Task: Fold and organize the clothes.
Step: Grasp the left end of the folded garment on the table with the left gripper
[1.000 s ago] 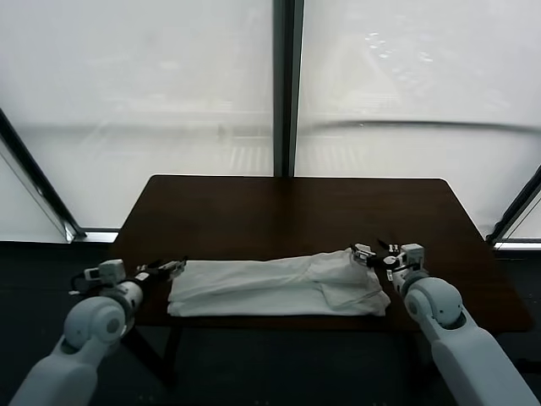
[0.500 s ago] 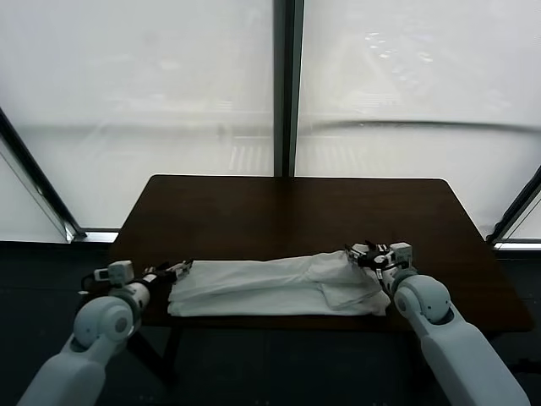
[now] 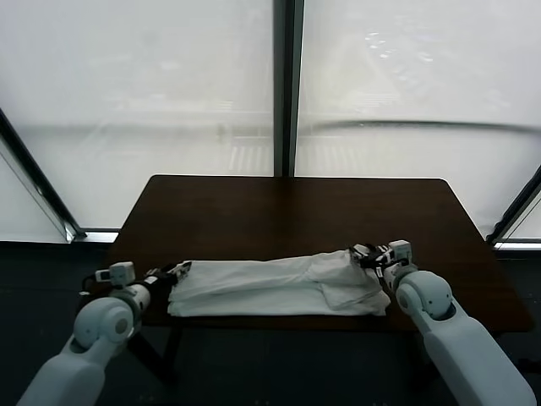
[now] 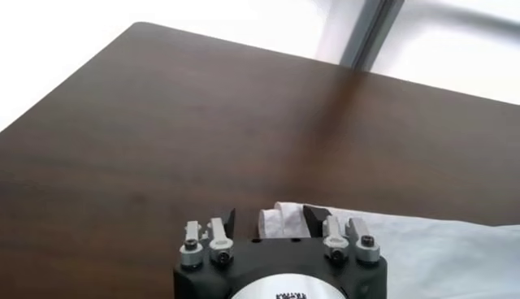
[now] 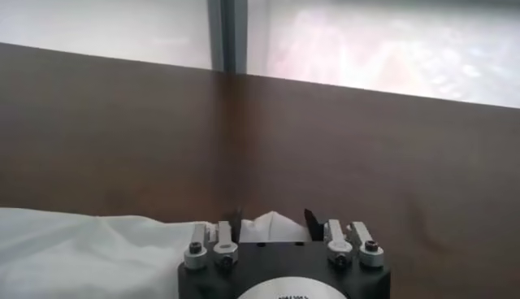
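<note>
While the folded white T-shirt (image 3: 275, 286) lies along the near edge of the dark tabletop (image 3: 287, 211), nothing else sits there. Left gripper (image 3: 179, 272) fingers part-open around its left end, right gripper (image 3: 363, 254) fingers likewise at its right end. Frosted windows (image 3: 169, 93) behind.

Both arms extended forward and low, white elbow housings nearest the head camera, forearms angled inward toward each other. Left end effector (image 3: 179, 271) held level at the left side, dark fingers (image 4: 311, 216) parted with a fold of white cloth between them, seen from the left wrist camera. Right end effector (image 3: 362, 254) at the right side in mirrored pose, fingers (image 5: 310, 221) likewise apart around a raised peak of white cloth, not pressed together.
</note>
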{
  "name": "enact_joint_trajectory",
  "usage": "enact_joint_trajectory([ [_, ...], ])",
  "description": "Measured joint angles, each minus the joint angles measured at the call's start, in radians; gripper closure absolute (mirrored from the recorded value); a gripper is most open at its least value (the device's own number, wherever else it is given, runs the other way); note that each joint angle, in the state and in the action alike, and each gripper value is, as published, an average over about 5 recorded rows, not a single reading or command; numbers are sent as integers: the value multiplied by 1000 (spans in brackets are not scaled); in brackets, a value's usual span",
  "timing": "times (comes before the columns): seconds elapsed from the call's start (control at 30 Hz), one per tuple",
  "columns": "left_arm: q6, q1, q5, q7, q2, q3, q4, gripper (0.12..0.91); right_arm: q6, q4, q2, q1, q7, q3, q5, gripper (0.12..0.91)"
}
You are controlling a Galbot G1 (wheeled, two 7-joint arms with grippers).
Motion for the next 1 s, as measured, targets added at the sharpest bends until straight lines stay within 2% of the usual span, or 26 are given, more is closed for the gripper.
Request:
enact_joint_trajectory([
  [0.1, 0, 0, 0, 1, 0, 2, 0, 484, 1, -1, 2, 2, 0, -2, 0, 705],
  [0.2, 0, 1, 1, 5, -1, 2, 0, 601, 2, -1, 3, 1, 0, -3, 0, 835],
  [0.23, 0, 1, 2, 6, -1, 3, 0, 653, 2, -1, 3, 0, 0, -3, 0, 855],
  [0.33, -1, 1, 4, 9, 0, 3, -1, 763, 6, 0, 4, -3, 0, -1, 0, 860],
  [0.43, -4, -1, 8, 11, 1, 2, 0, 817, 16, 2, 8, -9, 0, 4, 0, 859],
  [1.0, -27, -63, 7, 23, 6, 8, 63, 841, 100, -8, 52, -52, 13, 49, -1, 859],
])
